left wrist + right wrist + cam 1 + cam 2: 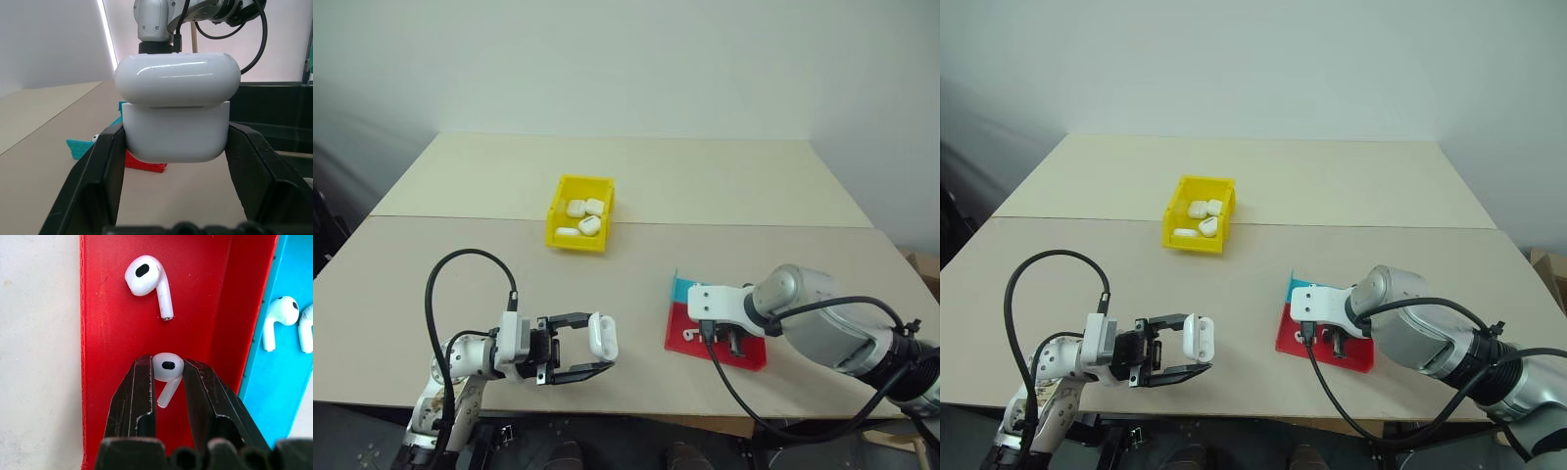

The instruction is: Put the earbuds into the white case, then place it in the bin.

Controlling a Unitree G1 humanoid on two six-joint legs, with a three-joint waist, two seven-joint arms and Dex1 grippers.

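My left gripper is shut on the white case, holding it sideways above the table's near edge with its lid hinged open. The left wrist view shows the case squeezed between both black fingers. Pointing steeply down over the red half of the tray is my right gripper. Its fingertips press on both sides of one earbud lying on the red floor. A second earbud lies just beyond it. The yellow bin stands at mid-table.
Several white cases lie inside the bin. The blue half of the tray holds two more earbuds. Black cables loop from both wrists. The table's near edge runs just under both grippers.
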